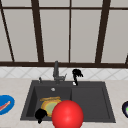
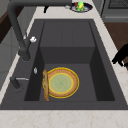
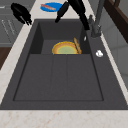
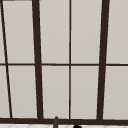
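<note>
Front view: the left hand (image 1: pixel 40 114) hovers at the sink's (image 1: pixel 107 100) near rim, just beside the yellow plate (image 1: pixel 50 106) lying flat in the left basin, fingers drooping, relaxed and holding nothing. The right hand (image 1: pixel 76 74) hangs near the faucet (image 1: pixel 56 71), fingers seemingly loose. The left side view shows a wooden stick (image 2: pixel 45 85) along the plate's edge; a red ball (image 1: pixel 67 114) hides part of that plate from the front.

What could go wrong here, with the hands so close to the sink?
The left hand hovers at the sink's front rim, close to the yellow plate in the basin; a careless move might knock it. The right hand hangs beside the faucet and could bump it.
</note>
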`<state>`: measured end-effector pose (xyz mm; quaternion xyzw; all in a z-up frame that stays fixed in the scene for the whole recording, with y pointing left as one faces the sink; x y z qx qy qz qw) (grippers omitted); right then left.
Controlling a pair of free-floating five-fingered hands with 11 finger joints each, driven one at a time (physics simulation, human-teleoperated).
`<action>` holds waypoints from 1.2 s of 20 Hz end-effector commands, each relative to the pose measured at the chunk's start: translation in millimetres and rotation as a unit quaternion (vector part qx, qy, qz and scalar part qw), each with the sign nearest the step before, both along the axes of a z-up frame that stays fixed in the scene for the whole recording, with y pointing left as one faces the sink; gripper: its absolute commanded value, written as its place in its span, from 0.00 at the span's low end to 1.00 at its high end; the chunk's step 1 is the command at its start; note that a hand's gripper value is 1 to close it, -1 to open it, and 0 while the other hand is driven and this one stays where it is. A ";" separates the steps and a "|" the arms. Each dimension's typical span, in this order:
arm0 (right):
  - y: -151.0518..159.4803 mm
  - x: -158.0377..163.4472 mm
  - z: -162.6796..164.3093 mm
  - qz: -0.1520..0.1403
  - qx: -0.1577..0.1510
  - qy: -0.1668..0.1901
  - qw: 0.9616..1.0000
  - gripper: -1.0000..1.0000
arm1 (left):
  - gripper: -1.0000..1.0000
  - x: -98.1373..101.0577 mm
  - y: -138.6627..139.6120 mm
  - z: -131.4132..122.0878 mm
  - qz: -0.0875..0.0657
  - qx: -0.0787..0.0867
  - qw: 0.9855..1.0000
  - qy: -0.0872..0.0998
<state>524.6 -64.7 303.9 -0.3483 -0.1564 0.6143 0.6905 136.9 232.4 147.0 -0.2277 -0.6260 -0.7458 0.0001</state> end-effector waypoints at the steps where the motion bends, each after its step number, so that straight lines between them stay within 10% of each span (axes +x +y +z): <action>1: -16.5 -23.9 -0.5 0.001 0.017 -0.008 1.000 0.00 | 0.50 0.0 0.0 0.0 0.000 0.000 1.000 0.000; 21: -86.0 -56.1 -43.8 0.073 0.102 -0.109 0.986 0.00 | 0.50 0.0 0.0 0.0 0.000 0.000 1.000 0.000; 24: -93.9 -66.1 -40.7 0.054 0.097 -0.087 0.990 0.00 | 0.50 0.0 0.0 0.0 0.000 0.000 1.000 0.000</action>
